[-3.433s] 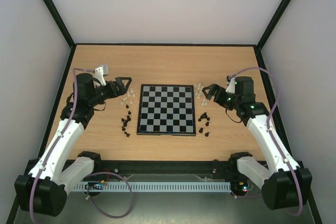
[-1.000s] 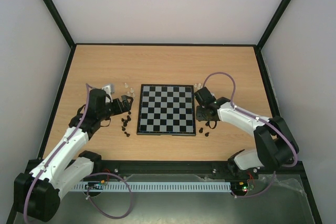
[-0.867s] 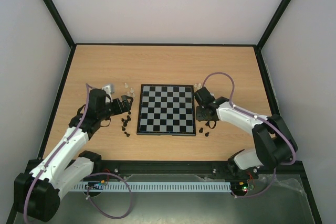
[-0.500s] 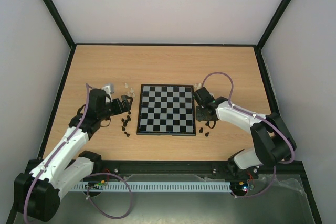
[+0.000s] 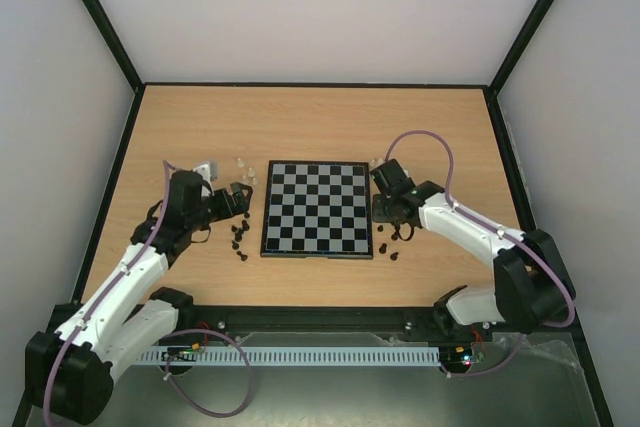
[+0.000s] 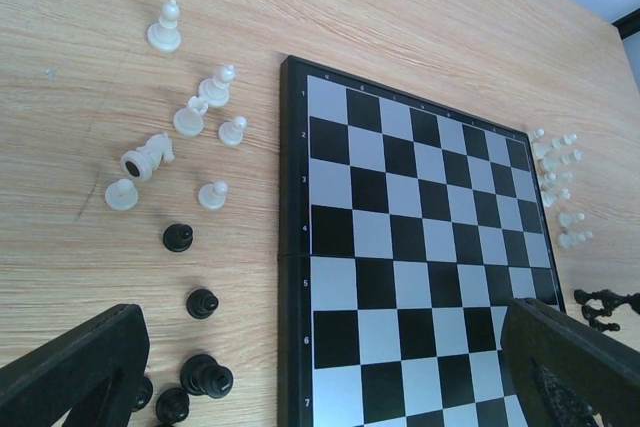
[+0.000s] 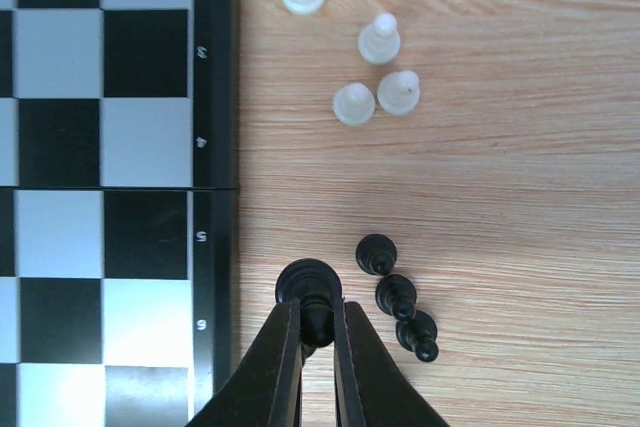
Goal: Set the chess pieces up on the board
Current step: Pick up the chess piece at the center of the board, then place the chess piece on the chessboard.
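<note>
Chess pieces (image 6: pixel 212 194) sit in two loose groups on the wooden table (image 5: pixel 320 117), one group off each side of the board (image 5: pixel 318 209). The board lies flat in the middle of the table.

Left of the board, the pale pieces (image 6: pixel 215 87) stand toward the far end, close to the rim but apart from it. Among them a tipped piece (image 6: pixel 145 157) lies on its side. Nearer on that side, the dark pieces (image 6: pixel 202 302) stand in a scattered cluster.

Right of the board the layout is the same. A pale cluster (image 7: pixel 380 39) sits farther off, and a short slanting dark row (image 7: pixel 397 294) of three stands nearer, each just beside the next.

The right pincer (image 7: pixel 316 319) points down just off the board's right rim. Its two fingers are closed on a black piece (image 7: pixel 308 282), pinching it from both sides. That piece is beside the rim and a little apart from the dark row. Whether it rests on the wood or is lifted off it cannot be told.

The left pincer (image 5: pixel 242 200) hangs over the left-hand group, near the board's left rim. Its fingers (image 6: pixel 75 367) are spread wide and grip nothing. In its own camera they frame the near part of the board.
</note>
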Motion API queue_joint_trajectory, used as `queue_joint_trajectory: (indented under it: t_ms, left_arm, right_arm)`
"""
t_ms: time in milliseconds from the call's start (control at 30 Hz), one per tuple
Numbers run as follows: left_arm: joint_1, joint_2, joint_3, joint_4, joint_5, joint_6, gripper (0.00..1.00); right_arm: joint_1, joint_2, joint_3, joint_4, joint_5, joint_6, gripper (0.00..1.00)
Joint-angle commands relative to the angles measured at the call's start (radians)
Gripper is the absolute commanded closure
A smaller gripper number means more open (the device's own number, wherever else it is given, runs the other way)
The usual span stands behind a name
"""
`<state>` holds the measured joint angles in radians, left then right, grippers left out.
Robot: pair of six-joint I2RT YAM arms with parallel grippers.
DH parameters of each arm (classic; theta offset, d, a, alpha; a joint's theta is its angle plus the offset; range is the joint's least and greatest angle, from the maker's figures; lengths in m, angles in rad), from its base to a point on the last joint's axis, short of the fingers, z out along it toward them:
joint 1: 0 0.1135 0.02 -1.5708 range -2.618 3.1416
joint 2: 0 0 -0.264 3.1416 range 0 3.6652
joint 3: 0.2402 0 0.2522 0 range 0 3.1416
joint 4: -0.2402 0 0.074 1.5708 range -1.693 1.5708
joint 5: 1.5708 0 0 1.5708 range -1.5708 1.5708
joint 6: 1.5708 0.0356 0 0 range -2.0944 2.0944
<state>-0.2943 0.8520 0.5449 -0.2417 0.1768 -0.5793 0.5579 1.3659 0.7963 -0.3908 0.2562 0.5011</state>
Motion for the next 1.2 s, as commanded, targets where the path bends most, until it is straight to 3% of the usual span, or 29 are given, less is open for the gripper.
queue_joint_trajectory:
  t_ms: [0,433,733,1167]
  left_arm:
    - [-0.005,-0.011,0.032,-0.03,-0.019,-0.01,0.01]
    - [-0.005,0.016,0.111,-0.099,-0.106,-0.016,0.01]
    - [-0.005,0.046,0.142,-0.178,-0.207,-0.065,0.0]
    - [0.001,0.033,0.153,-0.23,-0.28,-0.104,0.0]
  right_arm:
    - [0.017,-0.049,0.05,-0.093,-0.025,-0.014,0.99]
    - [0.227,-0.041,0.191,-0.202,-0.013,-0.022,0.99]
    - [0.383,0.069,0.243,-0.198,0.007,-0.004,0.99]
    - [0.495,0.287,0.378,-0.215,0.025,-0.004,0.99]
